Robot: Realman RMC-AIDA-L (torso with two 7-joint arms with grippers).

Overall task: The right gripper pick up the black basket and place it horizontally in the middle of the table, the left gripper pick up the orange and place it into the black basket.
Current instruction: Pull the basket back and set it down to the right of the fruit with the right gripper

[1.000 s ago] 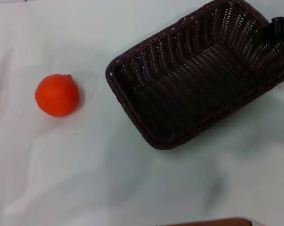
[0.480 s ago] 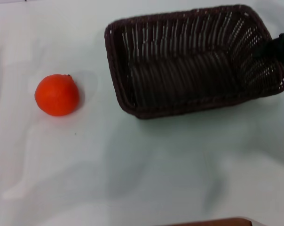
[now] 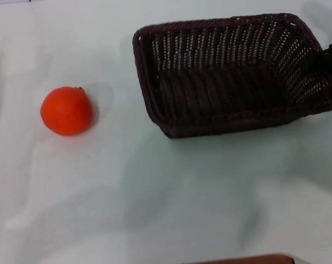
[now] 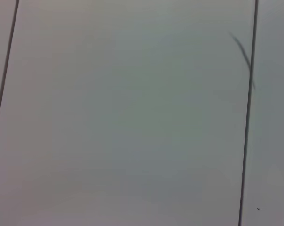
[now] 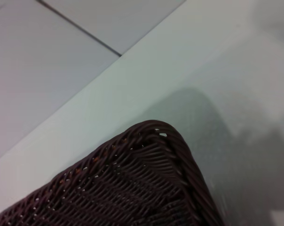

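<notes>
The black basket (image 3: pixel 232 77) lies lengthwise across the upper right of the table (image 3: pixel 155 209) in the head view, with its open top up so its inside shows. My right gripper (image 3: pixel 330 56) shows as a small black piece at the basket's right rim, shut on that rim. The right wrist view shows one rounded corner of the basket (image 5: pixel 132 188) close up over the table's edge. The orange (image 3: pixel 66 110) rests on the table to the left, well apart from the basket. My left gripper is out of view; its wrist view shows only pale floor.
A brown edge (image 3: pixel 248 259) shows at the bottom of the head view. The table's edge (image 5: pixel 85 94) and the tiled floor (image 5: pixel 34 56) beyond it show in the right wrist view. Bare table lies between the orange and the basket.
The basket has turned from a diagonal to a horizontal lie, carried by the right gripper, and then shifted slightly to the right. The orange has not moved.
</notes>
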